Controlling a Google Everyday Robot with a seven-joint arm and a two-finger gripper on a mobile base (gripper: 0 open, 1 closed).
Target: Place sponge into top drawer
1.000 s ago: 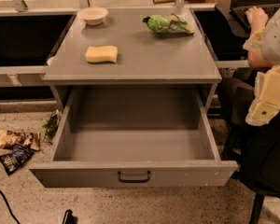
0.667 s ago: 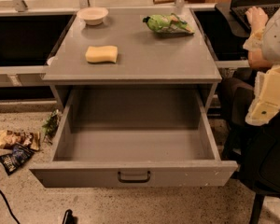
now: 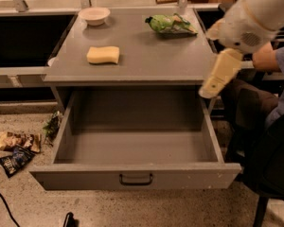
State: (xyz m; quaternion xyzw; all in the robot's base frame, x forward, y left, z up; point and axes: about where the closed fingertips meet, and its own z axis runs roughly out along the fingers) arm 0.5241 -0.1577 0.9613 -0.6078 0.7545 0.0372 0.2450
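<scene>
Camera view: pale yellow soft rectangular sponge (image 3: pixel 103 55) sits left on the grey cabinet top (image 3: pixel 156 56), untouched. Wide grey top drawer (image 3: pixel 132 175) is open, nearer. Cream two-finger gripper (image 3: pixel 220 74) hangs at the right edge; it's open. Looks like the reach step, so next it needs to go left to the sponge.

Blurred gripper (image 3: pixel 212 85) (beside top drawer (image 3: pixel 85 178)), arm (image 3: pixel 260 13) edge-cropped

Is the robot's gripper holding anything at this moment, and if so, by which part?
Nothing is held. The gripper hangs at the right edge of the grey cabinet top, apart from the pale yellow soft rectangular sponge lying on it.
</scene>
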